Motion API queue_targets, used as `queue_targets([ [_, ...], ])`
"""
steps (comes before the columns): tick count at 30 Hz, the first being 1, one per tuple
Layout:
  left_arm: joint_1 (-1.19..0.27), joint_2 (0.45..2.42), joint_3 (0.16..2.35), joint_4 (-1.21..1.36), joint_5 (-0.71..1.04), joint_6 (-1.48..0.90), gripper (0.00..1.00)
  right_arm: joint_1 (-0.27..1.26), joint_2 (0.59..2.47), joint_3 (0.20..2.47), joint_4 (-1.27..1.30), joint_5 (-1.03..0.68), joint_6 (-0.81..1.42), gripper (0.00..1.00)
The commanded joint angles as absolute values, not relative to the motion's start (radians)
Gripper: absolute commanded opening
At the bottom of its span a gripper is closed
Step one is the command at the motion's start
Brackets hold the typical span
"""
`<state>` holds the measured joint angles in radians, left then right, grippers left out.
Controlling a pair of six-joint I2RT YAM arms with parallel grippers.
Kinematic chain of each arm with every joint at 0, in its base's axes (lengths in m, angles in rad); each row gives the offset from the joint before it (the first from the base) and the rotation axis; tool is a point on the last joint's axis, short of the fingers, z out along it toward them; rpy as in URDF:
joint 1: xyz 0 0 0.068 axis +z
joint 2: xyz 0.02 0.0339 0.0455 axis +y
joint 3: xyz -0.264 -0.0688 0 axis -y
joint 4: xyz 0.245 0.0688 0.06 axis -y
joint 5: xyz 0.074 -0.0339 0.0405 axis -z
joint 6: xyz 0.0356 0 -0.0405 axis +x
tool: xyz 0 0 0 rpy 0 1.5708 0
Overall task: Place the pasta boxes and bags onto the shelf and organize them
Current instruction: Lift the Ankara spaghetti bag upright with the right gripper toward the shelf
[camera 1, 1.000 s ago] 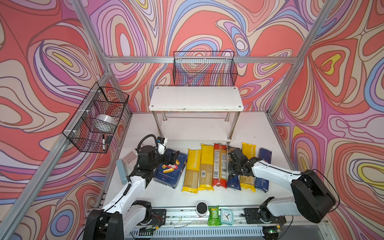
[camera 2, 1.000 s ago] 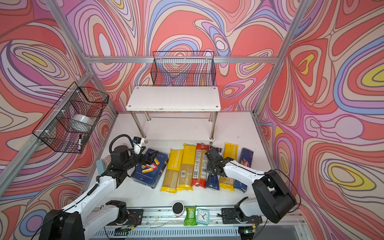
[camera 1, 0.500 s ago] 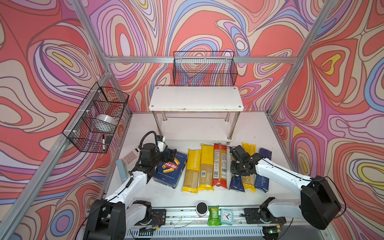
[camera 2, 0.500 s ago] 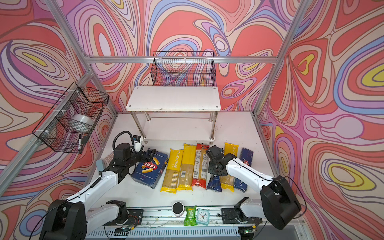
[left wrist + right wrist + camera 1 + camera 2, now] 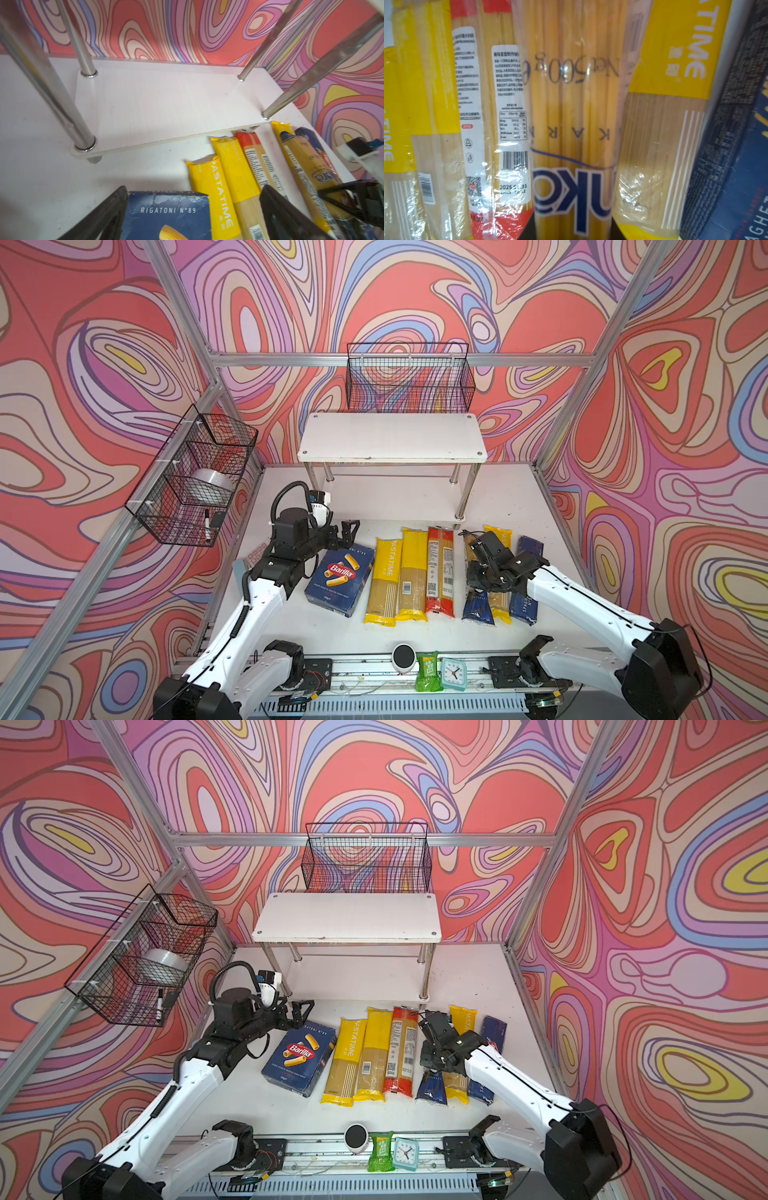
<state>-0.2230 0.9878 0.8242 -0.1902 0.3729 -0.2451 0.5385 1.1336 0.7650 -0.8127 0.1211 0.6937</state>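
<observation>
Blue "RIGATONI N°89" box (image 5: 166, 214) by wide-apart left tool (image 5: 343, 535); right tool (image 5: 480, 585) clamps "Net 500g" packet (image 5: 571, 104).

Lwr shelf (image 5: 166, 104) open frontside; chrome legs (image 5: 70, 122) flank entry.

Swirled walls (image 5: 415, 302) around a white shelf (image 5: 390, 435)

The walls run in dark-outlined swirls of red, pink, lilac, blue and yellow; the shelf at twelve o'clock has chrome legs (image 5: 468, 493). At six o'clock lie the wide box (image 5: 338, 578), dark blue with a red oval logo, three yellow-ended bags (image 5: 384, 576), a red-ended bag (image 5: 440, 572), a gold and dark blue bag (image 5: 478, 608) and the narrow box (image 5: 525, 601), dark blue too.
</observation>
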Motion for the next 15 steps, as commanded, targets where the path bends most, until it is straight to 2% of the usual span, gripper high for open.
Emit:
queue_targets([
  [1, -0.235, 0.932, 0.868, -0.463, 0.505, -0.247, 1.0, 0.545, 1.083, 0.854, -0.829, 0.14, 0.679, 0.0],
  [6, -0.235, 0.8, 0.779, -0.47, 0.51, -0.191, 1.0, 0.544, 1.063, 0.909, -0.876, 0.137, 0.654, 0.0],
  [8, -0.235, 0.782, 0.784, -0.476, 0.475, -0.206, 1.0, 0.544, 1.072, 0.939, -0.894, 0.127, 0.646, 0.0],
  [15, -0.235, 0.737, 0.814, -0.619, 0.524, -0.179, 1.0, 0.545, 1.089, 1.019, -0.917, 0.125, 0.622, 0.0],
])
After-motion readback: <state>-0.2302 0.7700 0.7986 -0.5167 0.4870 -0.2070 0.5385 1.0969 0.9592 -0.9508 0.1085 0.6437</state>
